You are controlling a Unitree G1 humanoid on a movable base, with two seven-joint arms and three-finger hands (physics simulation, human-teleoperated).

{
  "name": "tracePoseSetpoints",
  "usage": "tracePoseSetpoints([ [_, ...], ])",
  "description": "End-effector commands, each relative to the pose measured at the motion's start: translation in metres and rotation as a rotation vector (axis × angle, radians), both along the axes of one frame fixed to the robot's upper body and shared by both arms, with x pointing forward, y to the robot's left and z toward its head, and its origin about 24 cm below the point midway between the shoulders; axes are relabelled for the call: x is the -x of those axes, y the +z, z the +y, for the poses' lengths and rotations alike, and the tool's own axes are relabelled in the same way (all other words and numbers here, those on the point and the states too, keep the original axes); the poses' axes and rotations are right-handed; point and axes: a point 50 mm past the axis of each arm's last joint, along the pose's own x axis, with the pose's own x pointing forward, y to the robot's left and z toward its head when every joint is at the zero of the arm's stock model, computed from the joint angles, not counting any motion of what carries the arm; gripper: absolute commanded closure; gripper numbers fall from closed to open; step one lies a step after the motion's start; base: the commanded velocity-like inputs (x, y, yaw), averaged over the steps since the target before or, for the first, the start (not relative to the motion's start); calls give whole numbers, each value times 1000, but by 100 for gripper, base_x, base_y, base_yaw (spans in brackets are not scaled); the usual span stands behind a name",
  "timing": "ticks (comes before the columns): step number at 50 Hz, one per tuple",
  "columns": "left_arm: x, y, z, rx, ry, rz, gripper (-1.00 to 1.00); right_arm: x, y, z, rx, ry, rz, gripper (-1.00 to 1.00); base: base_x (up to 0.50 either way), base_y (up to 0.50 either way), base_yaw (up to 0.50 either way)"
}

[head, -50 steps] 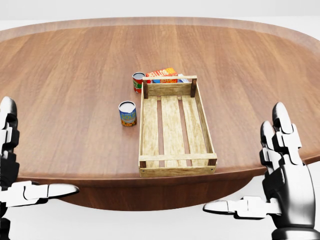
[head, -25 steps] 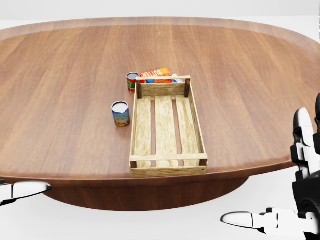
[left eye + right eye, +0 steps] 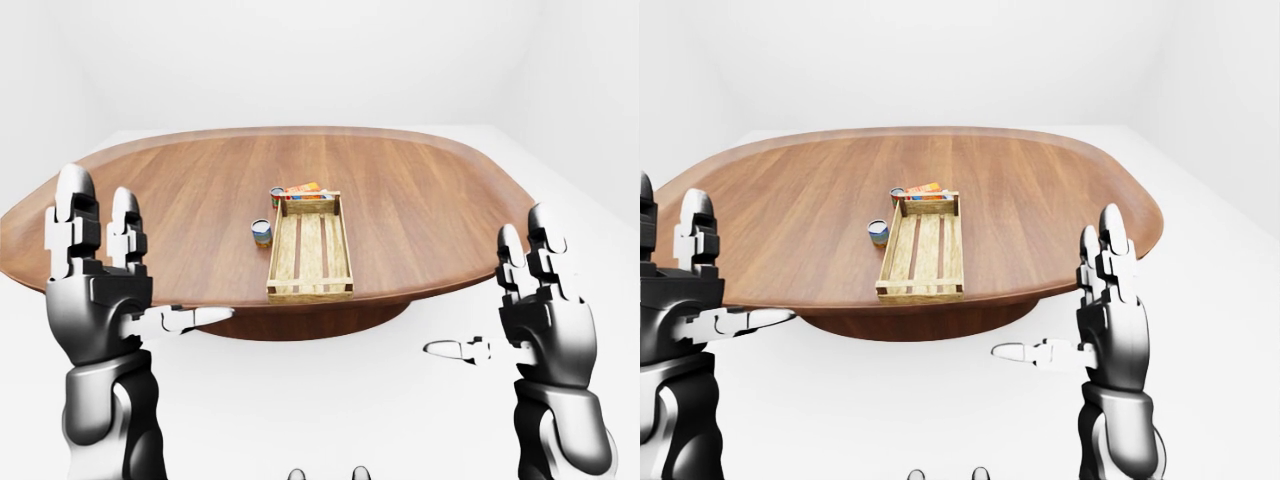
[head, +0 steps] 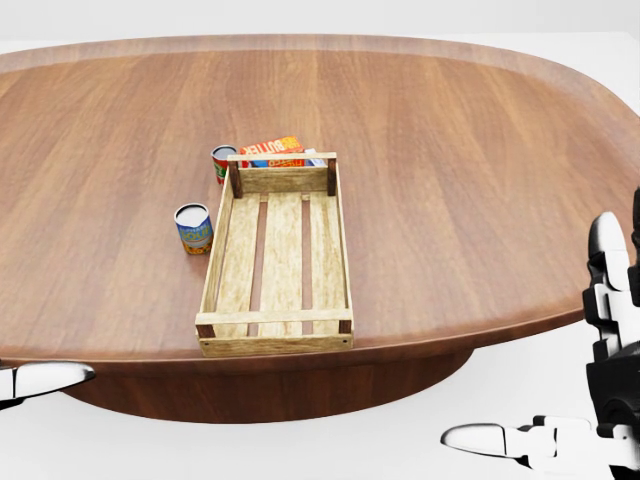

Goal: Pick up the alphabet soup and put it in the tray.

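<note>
Both hands, left hand point(image 3: 95, 300) and right hand point(image 3: 545, 320), raised upright, fingers spread open, empty, in front of the table point(image 3: 420, 200) edge.

Table point(image 4: 480, 180): showing dark reddish-brown wood, long grain lines, smooth with a soft satin sheen, paler glare lying along the top edge of the head view.

Tray point(image 4: 277, 345): looking like pale raw wood slats, matt, rough and streaky, with darker corner posts.

Alphabet soup point(image 4: 194, 229): wearing a glossy printed paper label, blue and yellow, under a dull grey metal lid.

Second can point(image 4: 223, 162): showing a red label and a metal top.

Carton point(image 4: 272, 150): appearing as printed orange card.

Left hand point(image 3: 100, 300) and right hand point(image 3: 1110, 325): gleaming, smooth white and black plastic-like shells, glossy highlights.
</note>
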Motion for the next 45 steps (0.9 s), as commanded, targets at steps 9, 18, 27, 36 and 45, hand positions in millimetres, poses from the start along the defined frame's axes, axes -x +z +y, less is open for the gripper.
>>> tracePoseSetpoints([
  [9, 0, 0, 0, 0, -2, 0, -100, 0, -2, 6, 15, 34, 15, -100, 42, 0, 0],
  [18, -1, -1, -1, -5, -7, 8, -100, -1, -3, 6, 9, 43, 18, -100, 50, 0, 0],
  [27, 1, 0, -2, -5, -9, 1, -100, 1, -2, 6, 11, 47, 13, -100, 50, 0, 0],
  [36, 1, 0, -1, -5, -7, -2, -100, 1, -1, 7, 13, 50, 10, -100, 50, 0, 0],
  [45, 1, 0, -2, -6, -11, 1, -100, 1, -1, 7, 10, 52, 13, -100, 50, 0, 0],
])
